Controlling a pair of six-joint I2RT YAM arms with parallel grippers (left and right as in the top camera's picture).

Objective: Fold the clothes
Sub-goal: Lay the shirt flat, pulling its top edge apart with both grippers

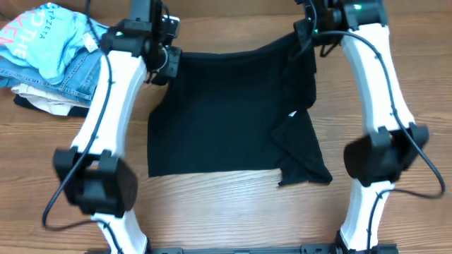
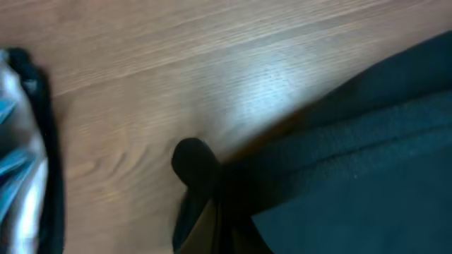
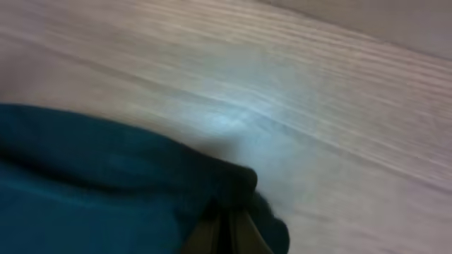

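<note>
Overhead, matte black cloth (image 1: 226,113), woodgrain table (image 1: 233,212)

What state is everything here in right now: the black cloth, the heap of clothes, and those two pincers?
black garment: held up over the table, right side flopped over and rumpled, far corners pinched.
left pincer: shut on the black garment's far left corner.
right pincer: shut on the black garment's far right corner.
pile of clothes: loosely stacked at the far left, apart from both pincers.

Shirt (image 1: 219,120) held up over table (image 1: 212,212) centre; clothes pile (image 1: 49,56) at far-left corner, well apart from shirt.
</note>
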